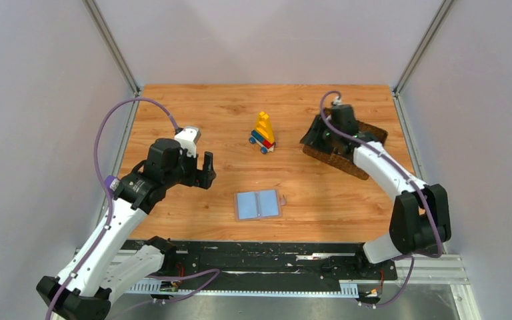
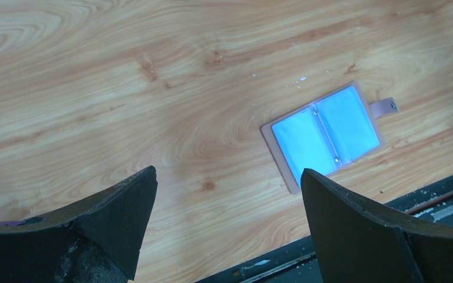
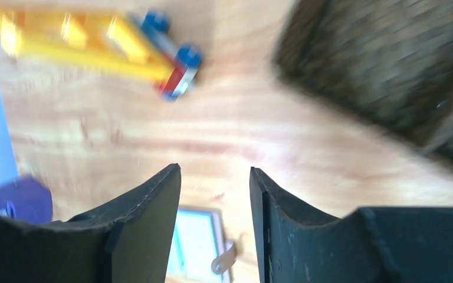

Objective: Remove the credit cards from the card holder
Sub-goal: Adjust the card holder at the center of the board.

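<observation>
The card holder [image 1: 258,205] lies opened flat on the wooden table near its front edge, showing two light-blue panels and a pinkish tab [image 2: 383,108] on its right side. No credit cards show in any view; I cannot tell whether any sit inside the panels. My left gripper [image 1: 203,175] hovers to the left of the holder and a little behind it, jaws wide open and empty [image 2: 228,171]. My right gripper [image 1: 312,139] hangs at the left end of the brown basket, open with nothing between its fingers [image 3: 214,168]. In the blurred right wrist view, the card holder [image 3: 197,244] appears far below the fingers.
A brown woven basket [image 1: 367,133] stands at the back right, partly under my right wrist. A toy of yellow blocks on a blue and red wheeled base [image 1: 263,132] stands at the back centre. A black rail [image 1: 260,257] runs along the table's front edge.
</observation>
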`<state>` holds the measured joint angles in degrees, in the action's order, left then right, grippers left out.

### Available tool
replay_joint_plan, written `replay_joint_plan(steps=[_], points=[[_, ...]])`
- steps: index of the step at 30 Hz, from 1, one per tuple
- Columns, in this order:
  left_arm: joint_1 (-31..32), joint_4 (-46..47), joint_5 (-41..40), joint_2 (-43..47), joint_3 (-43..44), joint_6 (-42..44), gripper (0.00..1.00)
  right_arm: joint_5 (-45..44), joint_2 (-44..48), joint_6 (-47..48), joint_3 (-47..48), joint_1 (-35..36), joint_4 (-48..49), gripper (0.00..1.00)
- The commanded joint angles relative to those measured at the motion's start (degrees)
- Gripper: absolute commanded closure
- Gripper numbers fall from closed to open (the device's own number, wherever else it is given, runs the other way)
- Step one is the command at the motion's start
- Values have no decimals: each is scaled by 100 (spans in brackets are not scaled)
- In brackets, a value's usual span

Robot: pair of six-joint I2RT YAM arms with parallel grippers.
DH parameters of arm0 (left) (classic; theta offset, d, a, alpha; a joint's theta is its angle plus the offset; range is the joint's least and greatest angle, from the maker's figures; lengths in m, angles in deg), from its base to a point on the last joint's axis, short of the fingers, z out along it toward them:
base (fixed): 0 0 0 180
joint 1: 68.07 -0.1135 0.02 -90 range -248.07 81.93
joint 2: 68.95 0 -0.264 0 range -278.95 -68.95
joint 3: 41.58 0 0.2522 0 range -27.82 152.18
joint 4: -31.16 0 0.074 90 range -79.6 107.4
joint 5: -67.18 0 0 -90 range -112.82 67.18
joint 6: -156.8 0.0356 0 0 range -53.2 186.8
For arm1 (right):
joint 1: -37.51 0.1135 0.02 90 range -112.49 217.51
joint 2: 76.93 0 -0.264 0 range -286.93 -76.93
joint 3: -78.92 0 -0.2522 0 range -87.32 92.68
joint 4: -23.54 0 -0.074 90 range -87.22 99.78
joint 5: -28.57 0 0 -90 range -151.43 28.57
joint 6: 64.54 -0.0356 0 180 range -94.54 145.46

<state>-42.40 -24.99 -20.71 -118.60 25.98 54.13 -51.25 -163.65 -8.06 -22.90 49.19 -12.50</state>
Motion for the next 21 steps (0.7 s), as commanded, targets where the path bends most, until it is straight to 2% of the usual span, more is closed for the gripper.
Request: replay_joint_plan(steps=[1,6,8,16,21], points=[[-36,6,-612,257,156,-11,0,-1082,533,-410,-453,1370,-131,51],[-44,3,-913,482,166,-52,0,-1824,330,-1120,-542,3100,-135,46],[-46,28,-941,630,152,-66,0,-1999,91,-1288,-484,3507,-167,45],[-54,238,-1152,1290,22,-105,0,-2194,-990,-1576,284,4523,-583,41],[-54,273,-1108,1374,-14,-100,0,-2461,-1647,-1617,840,4856,-1050,40]])
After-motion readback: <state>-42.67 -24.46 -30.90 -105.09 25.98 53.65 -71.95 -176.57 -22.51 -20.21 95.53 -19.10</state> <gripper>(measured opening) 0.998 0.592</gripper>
